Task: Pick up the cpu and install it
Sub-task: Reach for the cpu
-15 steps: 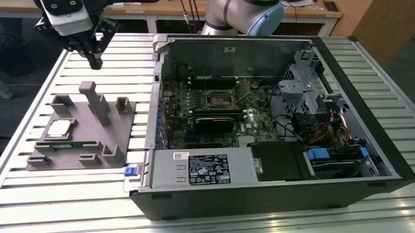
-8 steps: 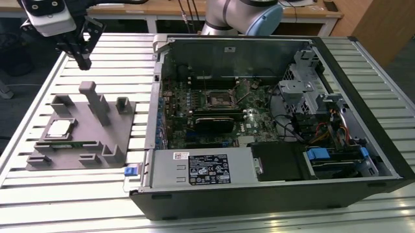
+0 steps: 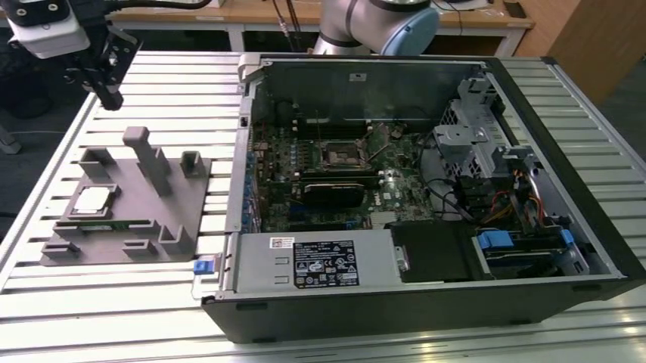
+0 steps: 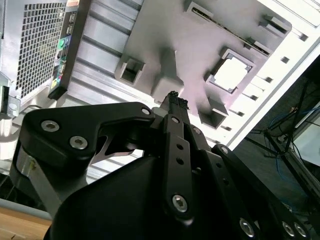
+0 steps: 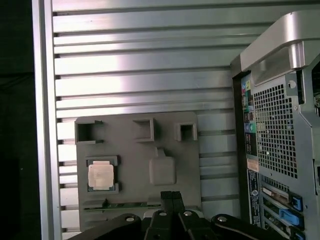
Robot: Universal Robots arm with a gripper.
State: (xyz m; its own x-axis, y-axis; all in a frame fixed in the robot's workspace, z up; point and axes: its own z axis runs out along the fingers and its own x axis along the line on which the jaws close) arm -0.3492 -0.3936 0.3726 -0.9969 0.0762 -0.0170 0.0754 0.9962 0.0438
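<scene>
Quick count: one cpu (image 3: 92, 200), one grey tray (image 3: 126, 208), one green memory strip (image 5: 122, 205), one open computer case (image 3: 404, 310), one gripper (image 3: 110, 100).

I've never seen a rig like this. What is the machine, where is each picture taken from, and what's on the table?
A robot arm carries a black hand. The exterior view watches the whole table from off the arm; both wrist views come from cameras riding near the hand. On the slatted metal table lie a grey tray and an open computer case. The cpu, a small silvery square, sits in a pocket of the tray. The hand hangs near the tray, shut, holding nothing.
</scene>
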